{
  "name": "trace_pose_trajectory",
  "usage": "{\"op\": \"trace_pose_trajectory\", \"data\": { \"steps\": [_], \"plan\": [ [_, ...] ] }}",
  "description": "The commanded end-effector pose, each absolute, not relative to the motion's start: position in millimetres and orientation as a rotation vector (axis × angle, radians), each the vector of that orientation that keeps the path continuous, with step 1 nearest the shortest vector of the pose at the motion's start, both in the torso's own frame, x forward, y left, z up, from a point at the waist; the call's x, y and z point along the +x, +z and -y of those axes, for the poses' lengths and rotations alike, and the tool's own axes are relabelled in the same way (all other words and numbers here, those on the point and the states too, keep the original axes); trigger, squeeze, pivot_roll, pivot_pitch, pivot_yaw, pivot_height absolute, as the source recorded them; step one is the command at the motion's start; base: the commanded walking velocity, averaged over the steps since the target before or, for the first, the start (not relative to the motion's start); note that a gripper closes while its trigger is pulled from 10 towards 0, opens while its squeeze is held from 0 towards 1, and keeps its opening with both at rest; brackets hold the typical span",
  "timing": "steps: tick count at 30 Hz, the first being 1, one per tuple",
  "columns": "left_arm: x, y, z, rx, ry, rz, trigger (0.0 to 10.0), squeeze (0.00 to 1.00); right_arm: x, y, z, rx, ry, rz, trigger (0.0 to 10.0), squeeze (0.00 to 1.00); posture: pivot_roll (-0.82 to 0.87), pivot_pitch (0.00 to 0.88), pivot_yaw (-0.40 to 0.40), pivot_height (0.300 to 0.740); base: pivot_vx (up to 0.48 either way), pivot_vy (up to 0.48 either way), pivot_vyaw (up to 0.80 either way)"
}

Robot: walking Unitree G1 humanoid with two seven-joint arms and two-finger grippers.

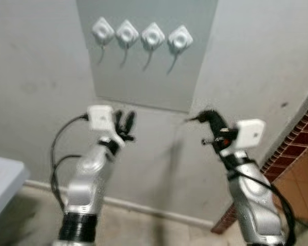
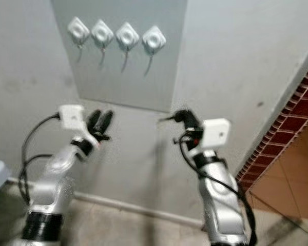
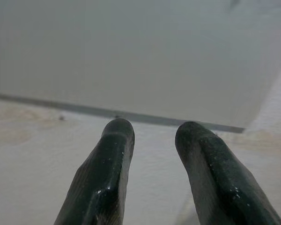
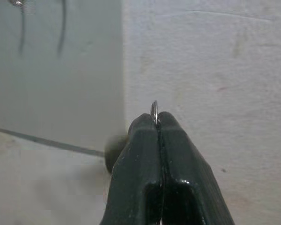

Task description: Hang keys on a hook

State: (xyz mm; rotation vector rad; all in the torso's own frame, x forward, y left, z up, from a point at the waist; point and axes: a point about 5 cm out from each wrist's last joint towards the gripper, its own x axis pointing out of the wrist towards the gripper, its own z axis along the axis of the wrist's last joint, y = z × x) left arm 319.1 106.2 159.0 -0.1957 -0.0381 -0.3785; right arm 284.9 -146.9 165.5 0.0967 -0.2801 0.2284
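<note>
Because the hooks sit high on the grey panel (image 1: pixel 149 61), both arms are raised toward the wall, with the panel's lower edge just above the grippers. 4 white hooks (image 1: pixel 141 35) run in a row near the panel's top, each with a thin wire prong hanging down; all 4 look bare.

Right gripper (image 4: pixel 155 119): fingers pressed fully together, pinching a thin metal ring (image 4: pixel 154 110) whose edge pokes out past the tips. Judged to be the key ring; a key's black head is visible just left of the fingertips. The tip pinch leaves the ring's loop exposed, which should let it slip over a prong. In the head views this gripper is below the panel's lower right corner, well short of the hooks.

Left gripper (image 1: pixel 124 123): fingers apart by a moderate gap, holding nothing, pointed at the wall below the panel. Appears to be moving.

Judgement: carry phase, hanging not yet done. Nearest target is the rightmost hook (image 1: pixel 179 38).
</note>
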Motion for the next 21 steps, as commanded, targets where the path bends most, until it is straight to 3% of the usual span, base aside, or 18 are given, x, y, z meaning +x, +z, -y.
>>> {"op": "trace_pose_trajectory", "data": {
  "steps": [1,21],
  "plan": [
    [321.5,170.5,-108.1,-0.166,-0.398,0.081,10.0,0.0,289.0,172.9,136.5,0.102,0.283,0.306,10.0,0.0,0.1,0.0,-0.013,0.74,0.0,0.0,0.0],
    [321.8,210.4,-81.0,-0.102,-0.546,0.209,10.0,0.0,334.2,230.2,113.6,0.071,0.485,0.448,10.0,0.0,0.1,0.0,-0.024,0.74,0.0,0.0,0.0]
  ]
}}
